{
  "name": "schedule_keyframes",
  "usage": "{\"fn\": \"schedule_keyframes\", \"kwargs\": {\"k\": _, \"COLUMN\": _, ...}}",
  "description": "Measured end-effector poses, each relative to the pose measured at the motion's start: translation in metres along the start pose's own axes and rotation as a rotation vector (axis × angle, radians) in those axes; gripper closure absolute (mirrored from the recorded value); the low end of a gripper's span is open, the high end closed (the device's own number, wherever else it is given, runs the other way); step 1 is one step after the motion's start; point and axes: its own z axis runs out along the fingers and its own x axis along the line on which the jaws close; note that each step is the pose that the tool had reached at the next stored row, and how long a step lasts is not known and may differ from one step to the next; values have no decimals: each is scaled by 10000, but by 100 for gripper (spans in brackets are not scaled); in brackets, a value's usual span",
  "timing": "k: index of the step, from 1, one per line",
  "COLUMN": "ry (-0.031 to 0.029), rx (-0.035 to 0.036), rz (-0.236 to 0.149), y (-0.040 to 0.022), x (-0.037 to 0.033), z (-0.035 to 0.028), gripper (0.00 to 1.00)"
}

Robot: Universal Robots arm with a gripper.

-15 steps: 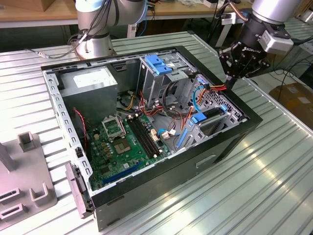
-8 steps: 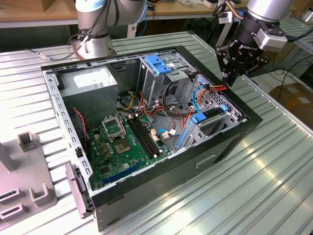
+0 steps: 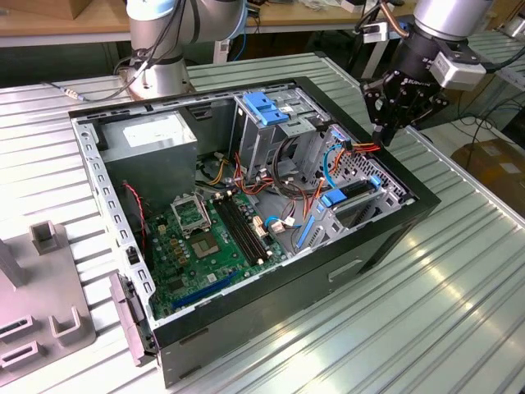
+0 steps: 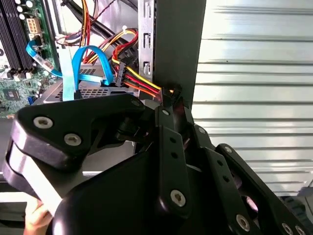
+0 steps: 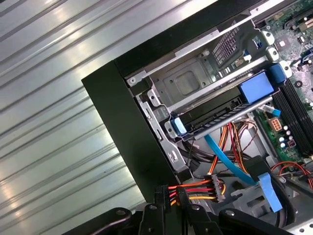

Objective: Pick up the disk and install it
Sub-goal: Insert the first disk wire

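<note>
With the flat, blue-railed metal disk (image 5: 220,115) seated in the bay at the black steel case's (image 5: 122,112) corner, the black gripper (image 5: 170,193) pinches the red-and-yellow power lead (image 5: 198,187), so cabling seems in hand, demanding square plug alignment.

Black sheet-metal computer case (image 3: 377,246), green motherboard (image 3: 205,246), bright blue plastic cage latch (image 3: 264,107), red-orange-yellow-black wire bundle (image 5: 195,188), ribbed silver-grey table (image 3: 459,287), black gripper (image 3: 382,135).

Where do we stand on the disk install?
Apparently done: the disk lies in the drive bay at the corner of the computer case, blue rails showing. I cannot tell whether it is fully seated. In hand: the gripper does not hold the disk; it hangs over the case's edge by the red-and-yellow power cable. Left: that cable's connector sits apart from the disk, seemingly unplugged.
</note>
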Motion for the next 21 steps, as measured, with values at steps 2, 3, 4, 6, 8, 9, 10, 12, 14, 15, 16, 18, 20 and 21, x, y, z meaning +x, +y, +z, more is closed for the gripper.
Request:
{"fn": "schedule_keyframes", "kwargs": {"k": 2, "ry": 11, "rx": -7, "rz": -16, "y": 0, "x": 0, "z": 4, "gripper": 76}}
{"fn": "schedule_keyframes", "kwargs": {"k": 3, "ry": 58, "rx": -36, "rz": -18, "y": 1, "x": -1, "z": 3, "gripper": 76}}
{"fn": "schedule_keyframes", "kwargs": {"k": 4, "ry": 125, "rx": -56, "rz": -19, "y": 1, "x": -1, "z": 4, "gripper": 76}}
{"fn": "schedule_keyframes", "kwargs": {"k": 6, "ry": 242, "rx": -75, "rz": -27, "y": 0, "x": 0, "z": 5, "gripper": 76}}
{"fn": "schedule_keyframes", "kwargs": {"k": 8, "ry": 246, "rx": -63, "rz": -192, "y": 10, "x": 2, "z": 12, "gripper": 76}}
{"fn": "schedule_keyframes", "kwargs": {"k": 9, "ry": 245, "rx": -54, "rz": -303, "y": 12, "x": 2, "z": 15, "gripper": 76}}
{"fn": "schedule_keyframes", "kwargs": {"k": 10, "ry": 245, "rx": -45, "rz": -433, "y": 14, "x": 4, "z": 17, "gripper": 76}}
{"fn": "schedule_keyframes", "kwargs": {"k": 12, "ry": 279, "rx": -14, "rz": -607, "y": 24, "x": -9, "z": 20, "gripper": 76}}
{"fn": "schedule_keyframes", "kwargs": {"k": 14, "ry": 353, "rx": 24, "rz": -610, "y": 42, "x": -41, "z": 20, "gripper": 76}}
{"fn": "schedule_keyframes", "kwargs": {"k": 15, "ry": 374, "rx": 36, "rz": -609, "y": 46, "x": -48, "z": 23, "gripper": 76}}
{"fn": "schedule_keyframes", "kwargs": {"k": 16, "ry": 384, "rx": 41, "rz": -612, "y": 47, "x": -49, "z": 24, "gripper": 76}}
{"fn": "schedule_keyframes", "kwargs": {"k": 18, "ry": 399, "rx": 46, "rz": -618, "y": 46, "x": -51, "z": 29, "gripper": 76}}
{"fn": "schedule_keyframes", "kwargs": {"k": 20, "ry": 402, "rx": 48, "rz": -620, "y": 37, "x": -58, "z": 39, "gripper": 76}}
{"fn": "schedule_keyframes", "kwargs": {"k": 21, "ry": 402, "rx": 48, "rz": -619, "y": 28, "x": -63, "z": 45, "gripper": 76}}
